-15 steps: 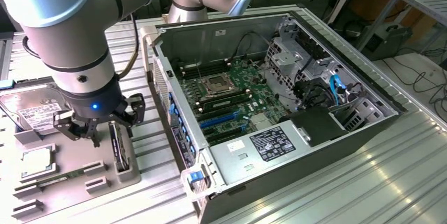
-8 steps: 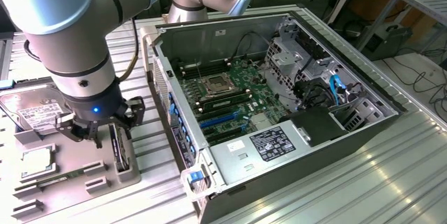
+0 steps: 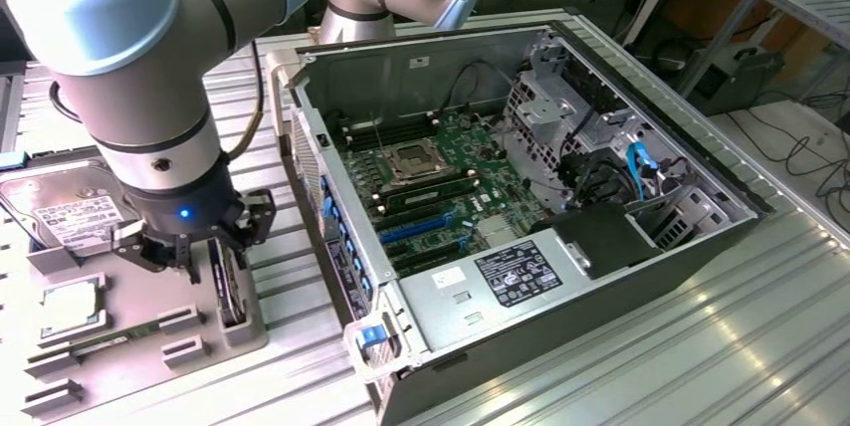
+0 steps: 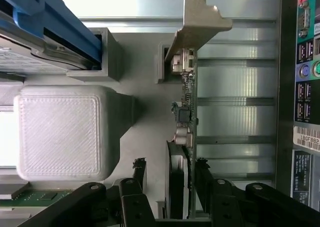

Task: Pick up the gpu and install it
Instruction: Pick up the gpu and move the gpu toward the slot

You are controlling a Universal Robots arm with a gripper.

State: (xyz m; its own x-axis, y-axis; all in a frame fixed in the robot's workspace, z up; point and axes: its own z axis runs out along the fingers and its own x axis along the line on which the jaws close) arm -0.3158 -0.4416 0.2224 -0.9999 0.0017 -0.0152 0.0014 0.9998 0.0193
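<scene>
Claw (image 3: pixel 199 259) open, I hang astride the gpu (image 3: pixel 229 287), low over the grey holder tray (image 3: pixel 133 366) on the tabletop (image 3: pixel 664 346). In the wrist view my fingers (image 4: pixel 202 174) flank the card with a sliver of gap on at least one side, so nothing is gripped yet. The gpu stands on its long edge in a slot of that tray, with its silver bracket (image 4: pixel 200 22) at the end away from me and its round fan housing (image 4: pixel 176 177) between my jaws. I judge it light and stiff but delicate: bare board, small soldered parts, a fan that should not be squeezed. The best hold looks to be flat on the two faces near the middle, bearing on board and shroud rather than on chips, and firm enough that the card cannot swing. Room is tight: a printed block (image 4: pixel 60 132) sits near on one side, the computer case (image 3: pixel 531 197) wall is just beside on the other, and the hard drive (image 3: pixel 67 212) lies toward the exterior view's left. Straight up looks like the free way out, and the blue slots (image 3: pixel 418 232) inside the case lie open from above.
</scene>
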